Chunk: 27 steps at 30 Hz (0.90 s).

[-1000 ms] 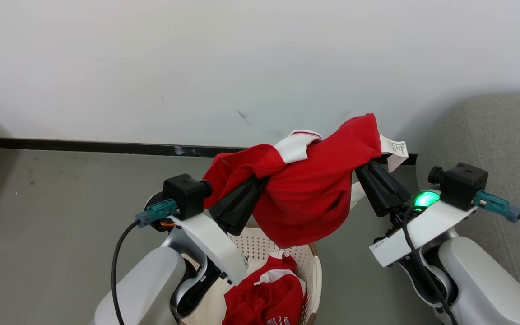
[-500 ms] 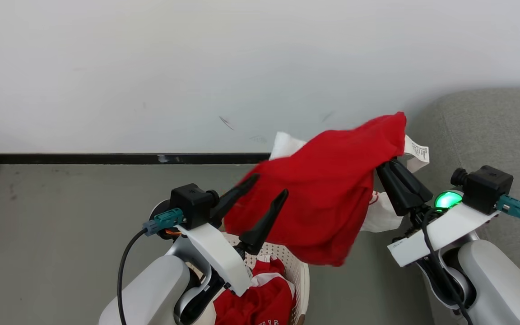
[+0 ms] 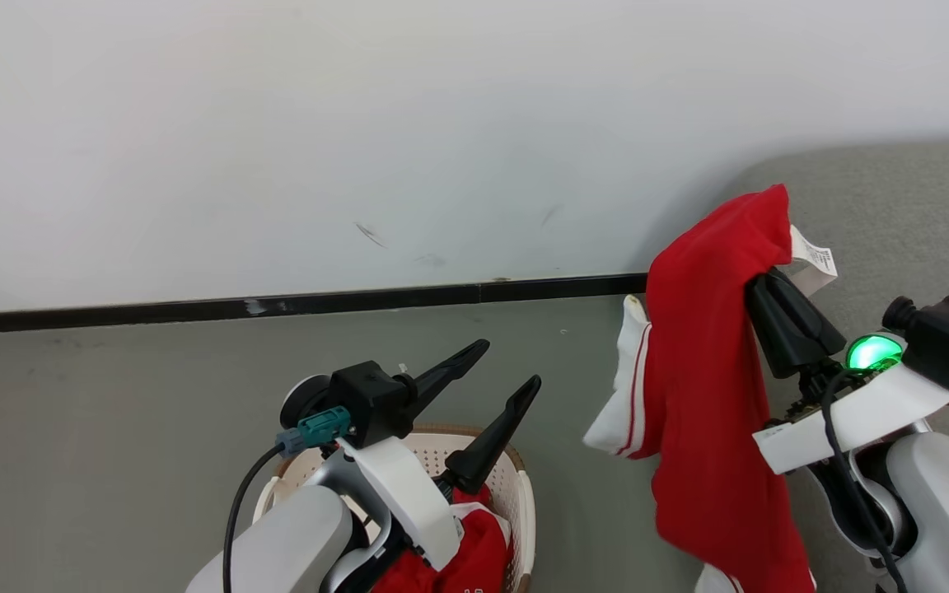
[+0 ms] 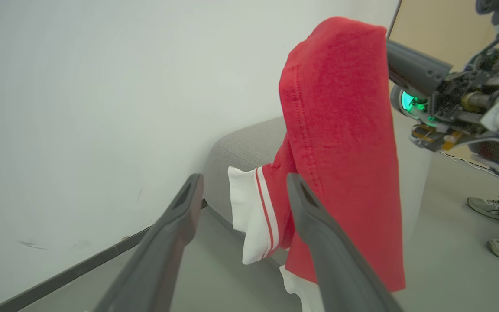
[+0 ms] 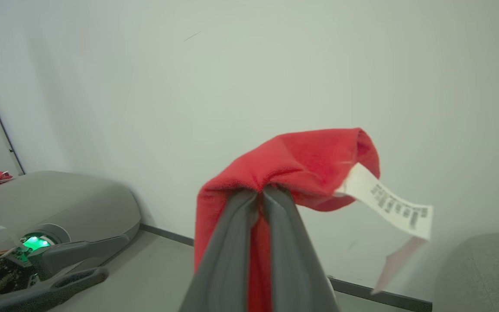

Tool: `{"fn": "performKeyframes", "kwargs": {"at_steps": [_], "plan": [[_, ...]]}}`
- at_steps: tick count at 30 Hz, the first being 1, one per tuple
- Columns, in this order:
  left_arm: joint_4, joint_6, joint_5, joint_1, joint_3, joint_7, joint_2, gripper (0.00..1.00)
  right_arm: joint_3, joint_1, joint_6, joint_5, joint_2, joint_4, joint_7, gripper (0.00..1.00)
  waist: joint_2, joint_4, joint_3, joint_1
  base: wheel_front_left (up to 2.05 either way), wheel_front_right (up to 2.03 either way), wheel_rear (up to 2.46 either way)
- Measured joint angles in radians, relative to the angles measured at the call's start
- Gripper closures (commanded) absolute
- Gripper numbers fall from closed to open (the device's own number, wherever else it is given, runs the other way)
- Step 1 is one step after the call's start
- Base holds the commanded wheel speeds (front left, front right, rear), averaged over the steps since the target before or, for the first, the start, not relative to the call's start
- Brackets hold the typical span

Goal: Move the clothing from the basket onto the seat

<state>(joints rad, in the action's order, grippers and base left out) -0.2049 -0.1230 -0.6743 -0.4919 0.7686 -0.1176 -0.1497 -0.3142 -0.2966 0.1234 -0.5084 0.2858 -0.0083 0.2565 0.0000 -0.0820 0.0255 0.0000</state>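
My left claw is gaping wide now, shirt released; my right claw is gripping it near the sofa.

Pale grey forearms, black tapered fingers, black wrist cameras, teal connectors, green light.

The left gripper sits low in the head view, its two dark fingers spread wide and empty, pointing up and rightward. The right gripper, raised higher on its pale forearm, has its fingers pressed together, pinching a red garment. A green light glows at its wrist.
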Motion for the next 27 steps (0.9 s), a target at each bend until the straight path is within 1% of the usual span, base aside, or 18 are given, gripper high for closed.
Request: {"fn": "performKeyframes", "kwargs": {"at_steps": [5, 14, 27], "plan": [[0.026, 0.000, 0.023, 0.000, 0.031, -0.018, -0.016, 0.00, 0.052, 0.014, 0.000, 0.009, 0.009, -0.030, 0.000, 1.00, 0.0000, -0.036, 0.002, 0.0000, 0.00, 0.00, 0.00], [0.037, -0.004, 0.034, 0.000, 0.064, -0.045, -0.036, 0.00, 0.109, 0.070, 0.000, 0.018, 0.013, -0.055, 0.000, 1.00, 0.0000, -0.093, 0.009, 0.0000, 0.00, 0.00, 0.00], [0.057, -0.004, 0.034, 0.000, 0.114, -0.061, -0.069, 0.00, 0.143, 0.108, 0.000, 0.037, 0.006, -0.110, 0.000, 1.00, 0.0000, -0.182, 0.026, 0.0000, 0.00, 0.00, 0.00]]}}
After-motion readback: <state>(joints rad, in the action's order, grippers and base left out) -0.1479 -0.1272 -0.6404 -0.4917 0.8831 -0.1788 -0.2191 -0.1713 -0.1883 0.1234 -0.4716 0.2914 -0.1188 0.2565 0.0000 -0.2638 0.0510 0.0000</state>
